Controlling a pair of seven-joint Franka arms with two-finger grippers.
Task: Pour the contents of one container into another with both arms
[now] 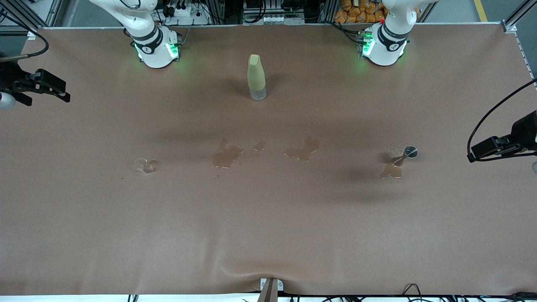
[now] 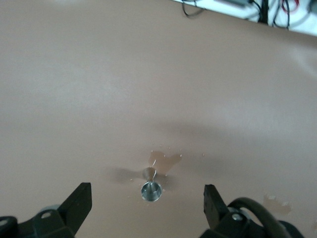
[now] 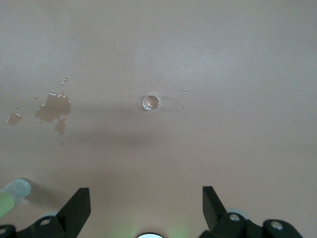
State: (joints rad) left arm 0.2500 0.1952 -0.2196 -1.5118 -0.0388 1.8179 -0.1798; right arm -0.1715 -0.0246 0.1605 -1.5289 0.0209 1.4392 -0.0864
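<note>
A tall olive-green bottle [image 1: 256,77] stands upright between the two arm bases. Toward the right arm's end sits a small clear glass [image 1: 144,165] [image 3: 151,102]. A small shiny metal stemmed cup [image 1: 409,152] [image 2: 152,191] sits toward the left arm's end, beside a puddle. My left gripper [image 1: 476,154] [image 2: 147,187] hangs open high over the metal cup, holding nothing. My right gripper [image 1: 62,95] [image 3: 144,190] hangs open high over the table at its own end, with the glass ahead of it and nothing between its fingers.
Brown puddles [image 1: 226,156] [image 1: 303,150] lie on the brown tablecloth [image 1: 268,235] between the glass and the metal cup, and another [image 1: 391,171] lies by the cup. The bottle's base [image 3: 17,188] shows in the right wrist view. Cables [image 2: 257,7] run along the table's near edge.
</note>
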